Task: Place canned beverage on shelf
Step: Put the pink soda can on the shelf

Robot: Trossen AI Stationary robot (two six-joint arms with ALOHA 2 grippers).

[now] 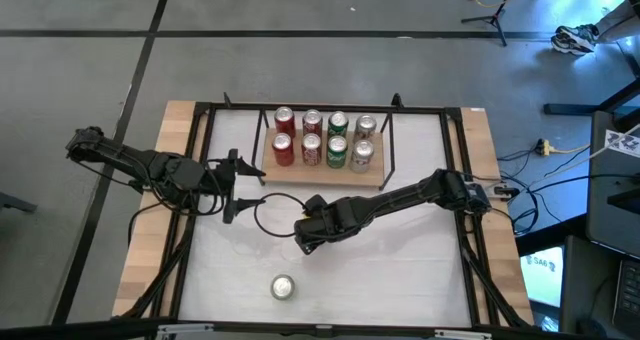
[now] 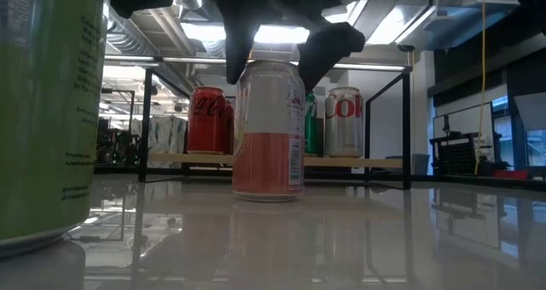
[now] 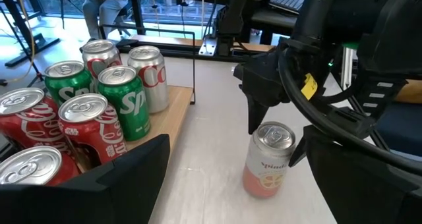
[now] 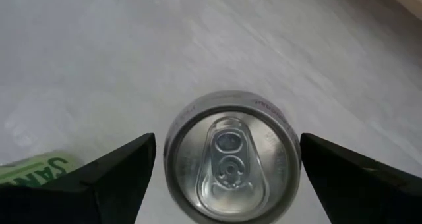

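Observation:
A pink-and-white canned beverage stands upright on the white table, in front of the shelf. My right gripper hangs open just over it, pointing steeply down. One finger stands on each side of the can's top, with a gap on both sides. In the high view the gripper hides this can. The shelf, a light-wood board in a black wire frame, bears several red, green and silver cans. My left gripper waits open at the shelf's left end.
A green can stands upright near the table's front edge, close to the low camera. The shelf's black wire frame rises at its corners. A loop of cable hangs above the table between the two arms.

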